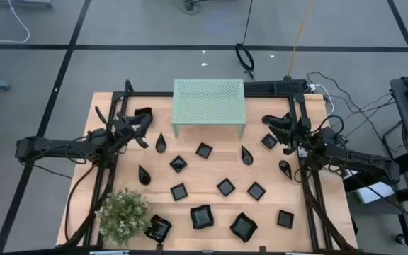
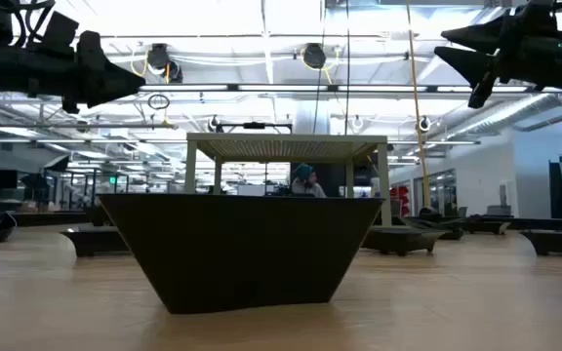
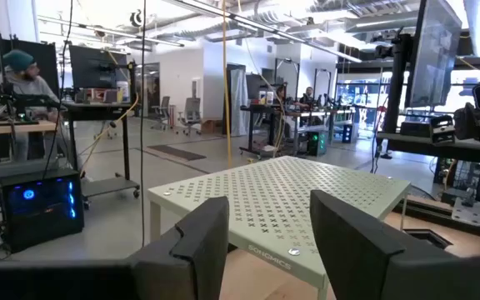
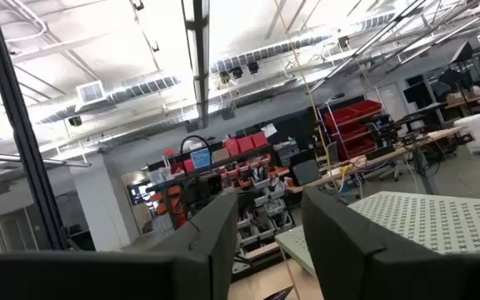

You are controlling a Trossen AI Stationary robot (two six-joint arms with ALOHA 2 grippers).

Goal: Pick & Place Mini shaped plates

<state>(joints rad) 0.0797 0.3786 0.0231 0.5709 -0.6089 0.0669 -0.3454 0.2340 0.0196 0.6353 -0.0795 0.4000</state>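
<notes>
Several glossy black mini shaped plates lie flat on the wooden table: small squares such as, teardrops such as, and larger wavy-edged ones such as; one of the larger ones fills the front of the low view. My left gripper hovers above the table's far left, open, with nothing between its fingers. My right gripper hovers at the far right, also open and holding nothing. Both are raised high in the low view, the left gripper and the right gripper.
A mint-green perforated stand stands on its legs at the table's far middle, between the two grippers. A green bushy plant sits at the near left corner. Black frame rails run along both table sides. Cables lie on the floor beyond.
</notes>
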